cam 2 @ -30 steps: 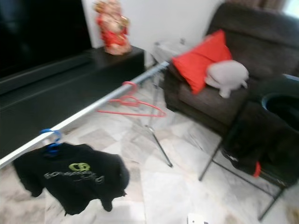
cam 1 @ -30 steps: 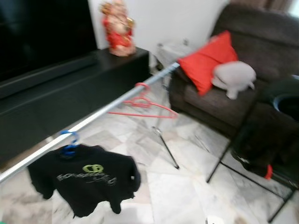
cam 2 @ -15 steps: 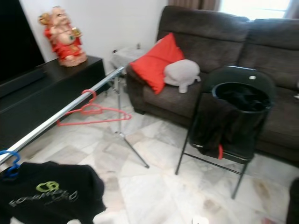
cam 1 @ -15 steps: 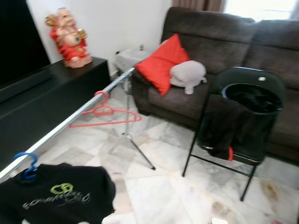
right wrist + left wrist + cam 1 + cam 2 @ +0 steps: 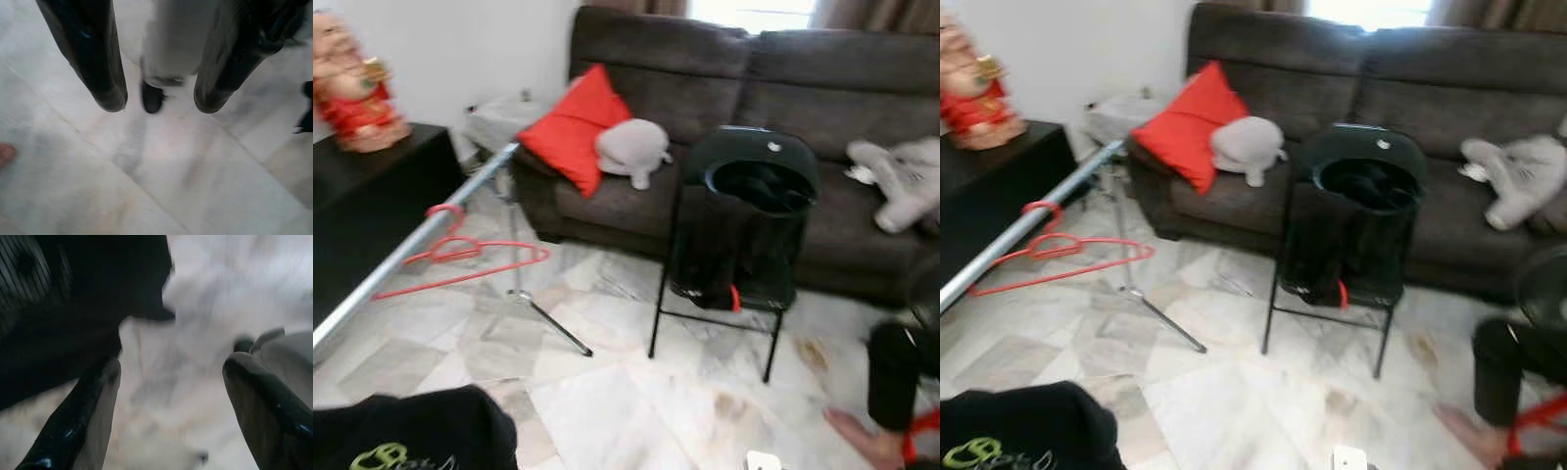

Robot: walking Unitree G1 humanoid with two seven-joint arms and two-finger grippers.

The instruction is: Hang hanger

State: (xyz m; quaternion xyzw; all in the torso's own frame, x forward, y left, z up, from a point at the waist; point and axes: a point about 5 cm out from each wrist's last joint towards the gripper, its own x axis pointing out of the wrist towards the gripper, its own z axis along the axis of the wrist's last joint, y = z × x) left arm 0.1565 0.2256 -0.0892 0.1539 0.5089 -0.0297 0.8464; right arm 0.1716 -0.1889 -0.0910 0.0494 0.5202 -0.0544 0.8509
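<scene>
On the silver rail (image 5: pixel 411 250) at left, red hanger (image 5: pixel 455 257) hooked, folding chair (image 5: pixel 734 235) before sofa (image 5: pixel 754 98), left claw (image 5: pixel 166 382) wide, right claw (image 5: pixel 159 100) spread, both empty above marble floor (image 5: pixel 636 392)

A home living room: a dark brown sofa (image 5: pixel 783 88) with a red cushion (image 5: pixel 573 127) and soft toys, marble floor tiles (image 5: pixel 636 392), a black cabinet (image 5: pixel 372 196) bearing a figurine (image 5: pixel 352 93).
</scene>
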